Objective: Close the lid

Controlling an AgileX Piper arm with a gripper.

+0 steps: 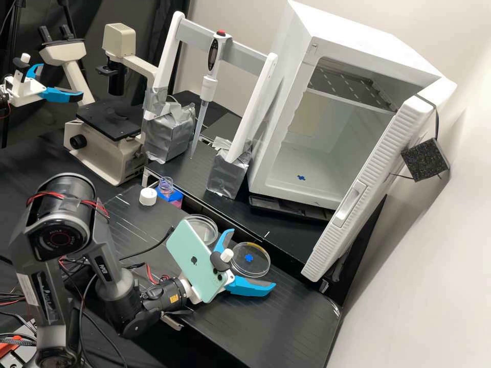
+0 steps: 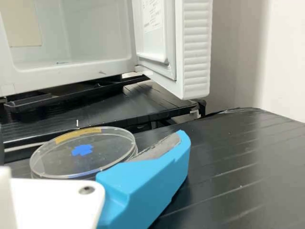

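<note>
Dark grey arm (image 1: 59,235) stands nearest in the high view. Its gripper (image 1: 254,259) is spread wide at a blue-marked clear dish (image 1: 249,267), near the worktop's (image 1: 230,327) back edge. A second clear dish (image 1: 209,228) lies nearby; a white cap (image 1: 148,197) stands beside a bottle (image 1: 165,185). Wrist view: worktop extends past one finger (image 2: 155,171) to a corner near the wall (image 2: 281,62).

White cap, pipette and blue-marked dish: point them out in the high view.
White cap (image 1: 148,193): high view, its top.
Pipette (image 1: 207,89): high view, its white lower body.
Blue-marked dish (image 1: 249,258): high view, its blue mark.
</note>
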